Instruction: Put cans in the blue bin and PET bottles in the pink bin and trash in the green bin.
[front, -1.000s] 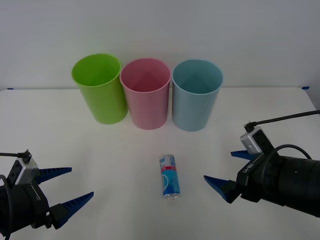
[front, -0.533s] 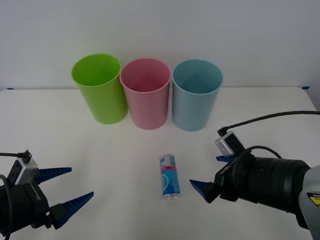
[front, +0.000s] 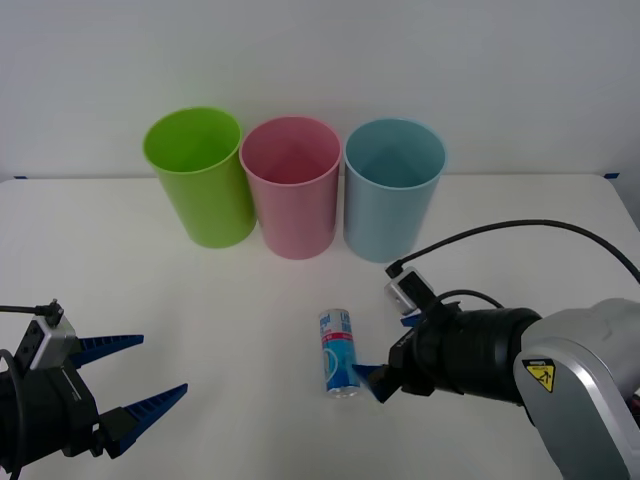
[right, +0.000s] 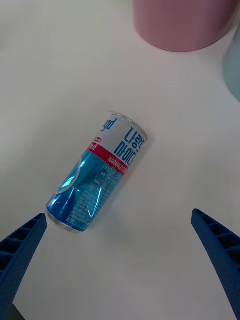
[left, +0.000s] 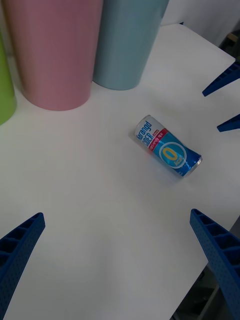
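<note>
A slim can (front: 339, 353) with a light blue and white label and a red band lies on its side on the white worktop (front: 250, 330), near the middle and well nearer than the bins. Its length runs roughly from far to near, with one silver end facing the near edge.

Three tall round bins stand upright in a row at the far side of the worktop: the green bin (front: 199, 178) on the left, the pink bin (front: 291, 187) in the middle and the blue bin (front: 392, 190) on the right. The pink bin stands just beside each neighbour. All three have open tops, and nothing can be made out inside them.

The right hand (front: 388, 352) sits low over the worktop just to the right of the can, its blue ribbed fingers (right: 220, 252) spread apart. In the right wrist view the can (right: 97, 171) lies ahead of the fingers, with one fingertip close to its near silver end; whether it touches cannot be told. The can is not gripped.

The left hand (front: 140, 378) waits at the near left corner of the worktop, well apart from the can, its fingers (front: 108, 345) also apart and holding nothing. The left wrist view shows the can (left: 167, 152) lying beyond that hand, with the pink bin (left: 52, 50) and blue bin (left: 129, 40) farther off.
</note>
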